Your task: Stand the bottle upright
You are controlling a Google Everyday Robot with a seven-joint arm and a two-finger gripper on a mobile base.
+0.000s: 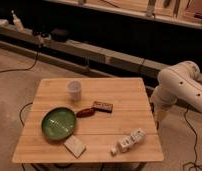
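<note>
When starting from the green plate [59, 123] on the left part of the table [119, 87], see down and to the right of it, just beside its rim, a flat pale block [75, 146], and up and to the right of it, a little apart, a translucent cup [74, 90] standing upright. Continue right of the plate: notice a small red-brown object [85, 112] against its rim, then a dark flat packet [102, 106] just beyond. Further right of the plate and somewhat lower, near the front edge of the table, find the bottle [128, 142] lying on its side, with the narrower end seemingly turned back toward the plate. Expect light, stiff, smooth plastic, likely to roll or slip away if pushed, and judge it not fragile. Better to take hold across the body near the thicker end, not at the narrow cap, and then to tip it onto its base. Far right of the plate, just past the table edge, locate the gripper [156, 119] hanging under the white arm [181, 87], well apart from the bottle and with nothing visibly held. Impossible to say whether parted or closed. Count the uprighting as not yet begun.
</note>
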